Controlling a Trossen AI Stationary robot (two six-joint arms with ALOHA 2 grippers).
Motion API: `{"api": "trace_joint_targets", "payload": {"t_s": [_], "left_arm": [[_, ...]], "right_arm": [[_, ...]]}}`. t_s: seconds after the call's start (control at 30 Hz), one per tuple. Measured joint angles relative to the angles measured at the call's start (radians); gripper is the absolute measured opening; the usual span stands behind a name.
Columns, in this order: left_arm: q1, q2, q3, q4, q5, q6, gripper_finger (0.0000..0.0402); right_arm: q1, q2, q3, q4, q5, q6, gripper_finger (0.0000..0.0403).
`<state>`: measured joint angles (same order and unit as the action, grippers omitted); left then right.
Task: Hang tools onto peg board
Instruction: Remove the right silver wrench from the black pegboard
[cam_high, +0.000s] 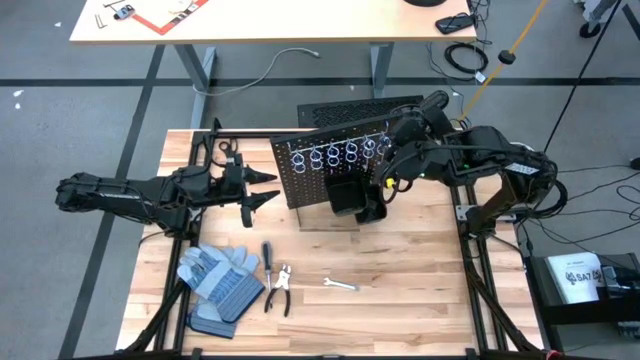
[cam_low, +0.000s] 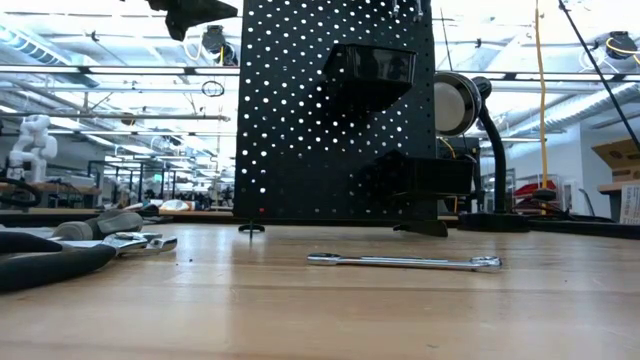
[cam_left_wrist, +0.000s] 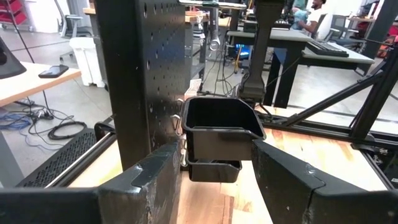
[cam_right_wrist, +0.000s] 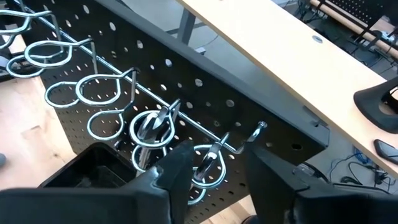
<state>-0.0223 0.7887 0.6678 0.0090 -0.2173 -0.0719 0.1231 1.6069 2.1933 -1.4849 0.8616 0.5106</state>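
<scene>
The black peg board (cam_high: 335, 170) stands upright on the table's far half, with a row of silver rings (cam_right_wrist: 102, 93) and black bins (cam_left_wrist: 221, 127) on its near face. A silver wrench (cam_right_wrist: 155, 124) sticks down through one ring. My right gripper (cam_right_wrist: 214, 158) is open just in front of the rings at the row's right end (cam_high: 381, 165), with a ring and a hook showing between its fingers. My left gripper (cam_high: 262, 187) waits open at the board's left edge (cam_left_wrist: 214, 162). On the near table lie a screwdriver (cam_high: 268, 255), pliers (cam_high: 280, 290) and a wrench (cam_high: 340, 285).
Grey-and-blue work gloves (cam_high: 220, 280) lie at the near left beside the pliers. Black frame rails (cam_high: 480, 270) run along the table's sides. Bare wood (cam_high: 410, 260) lies between the board and the near edge, and a light desk (cam_high: 270, 20) stands beyond the table.
</scene>
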Motion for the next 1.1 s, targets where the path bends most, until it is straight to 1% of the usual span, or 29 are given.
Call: {"api": "trace_joint_targets", "payload": {"t_s": [0.33,0.43,0.63,1.1], "left_arm": [[0.000,0.000,0.000,-0.003,0.000,0.000,0.0206],[0.000,0.000,0.000,-0.003,0.000,0.000,0.0206],[0.000,0.000,0.000,-0.003,0.000,0.000,0.0206],[0.000,0.000,0.000,-0.024,0.000,0.001,0.0206]], "right_arm": [[-0.005,0.018,0.000,0.003,-0.004,-0.011,0.0060],[-0.012,0.029,0.001,0.008,-0.017,-0.019,0.0043],[-0.024,0.052,0.003,0.029,-0.010,-0.027,0.0012],[-0.019,0.027,0.003,0.119,-0.037,-0.093,0.0003]]}}
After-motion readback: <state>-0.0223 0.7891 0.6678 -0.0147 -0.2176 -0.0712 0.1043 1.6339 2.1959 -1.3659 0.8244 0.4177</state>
